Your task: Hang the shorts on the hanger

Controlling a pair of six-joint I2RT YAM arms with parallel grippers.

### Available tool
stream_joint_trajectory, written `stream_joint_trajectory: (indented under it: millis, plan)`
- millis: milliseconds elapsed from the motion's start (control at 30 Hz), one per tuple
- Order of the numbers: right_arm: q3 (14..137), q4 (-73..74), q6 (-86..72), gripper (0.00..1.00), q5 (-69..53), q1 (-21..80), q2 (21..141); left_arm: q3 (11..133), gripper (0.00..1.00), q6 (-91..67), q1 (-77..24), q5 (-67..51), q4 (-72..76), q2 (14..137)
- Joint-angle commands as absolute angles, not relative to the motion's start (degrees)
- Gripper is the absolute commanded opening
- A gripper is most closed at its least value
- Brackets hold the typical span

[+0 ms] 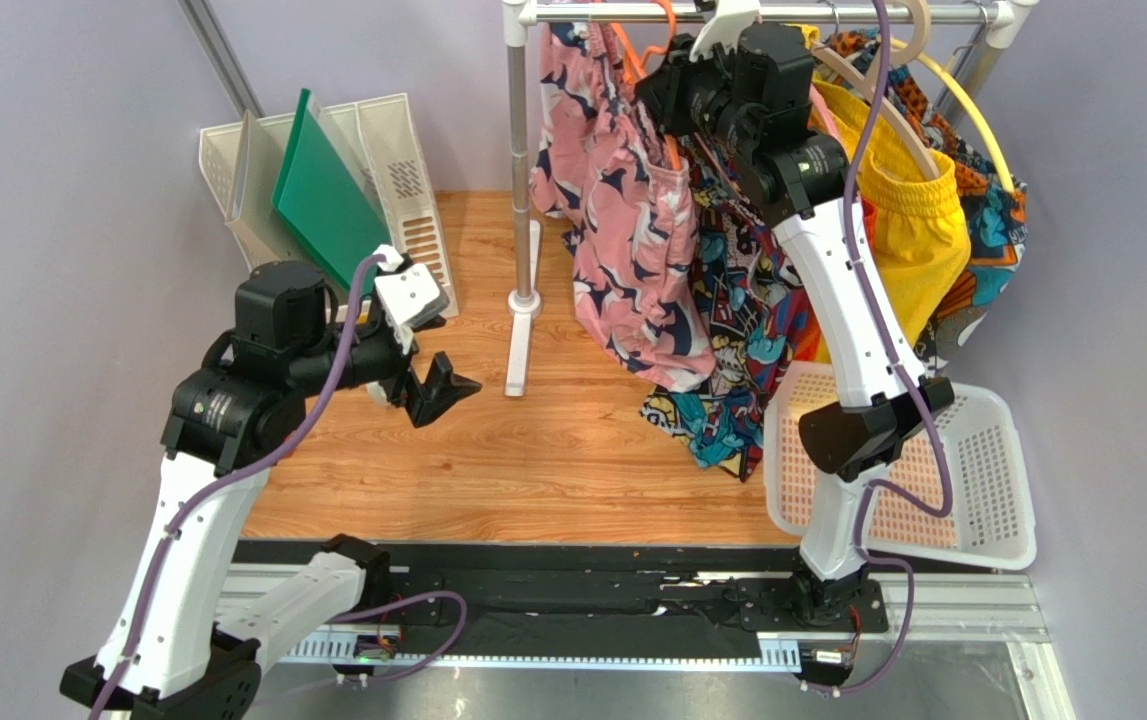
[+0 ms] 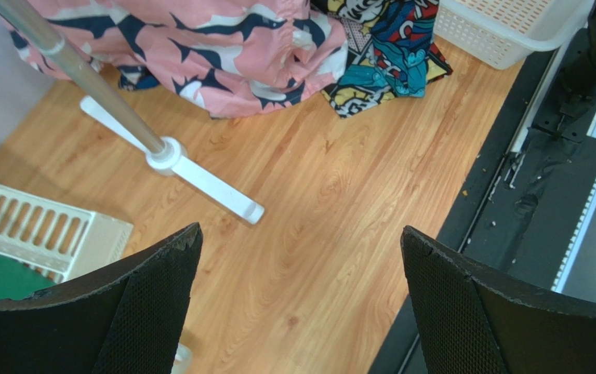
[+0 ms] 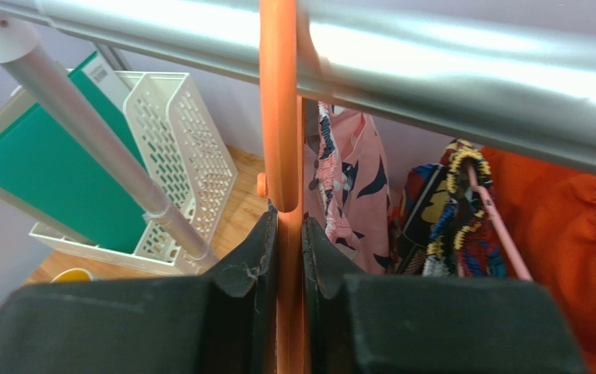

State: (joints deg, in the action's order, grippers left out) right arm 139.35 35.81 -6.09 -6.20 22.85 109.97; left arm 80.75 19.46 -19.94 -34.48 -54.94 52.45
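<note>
My right gripper (image 3: 289,238) has matt black pads (image 3: 250,261), rough and frayed at the edges. The thin bright orange hanger (image 3: 280,117) is smooth, glossy plastic. The silver rail (image 3: 449,70) is shiny metal. The pink bird-print shorts (image 1: 632,255) are soft matt cloth. The table (image 2: 332,195) is smooth wood grain with a light sheen.

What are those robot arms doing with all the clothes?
The right claw is shut on the neck of the orange hanger, whose hook reaches up across the metal rail. The pink shorts dangle just below, apparently on that hanger, beside other colourful clothes on the same rail. The left claw is open, holds nothing, and hovers over the wooden table.
</note>
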Motion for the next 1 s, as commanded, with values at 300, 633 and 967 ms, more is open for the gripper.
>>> stream_joint_trajectory:
  millis: [300,633,967]
  plan:
    - [127.1,35.85,-3.52,0.79,-8.0,23.99,90.81,87.62,0.99,9.67,-13.72,-38.75,-66.35,64.85]
    - [108.92,44.02,3.78,0.89,-10.27,23.91,69.27,97.12,0.99,8.0,-11.43,-29.8,-66.62,74.0]
    - [76.83,49.13,2.9,0.91,-20.91,17.86,43.79,83.07,0.99,9.67,-11.43,-28.04,-64.16,70.77]
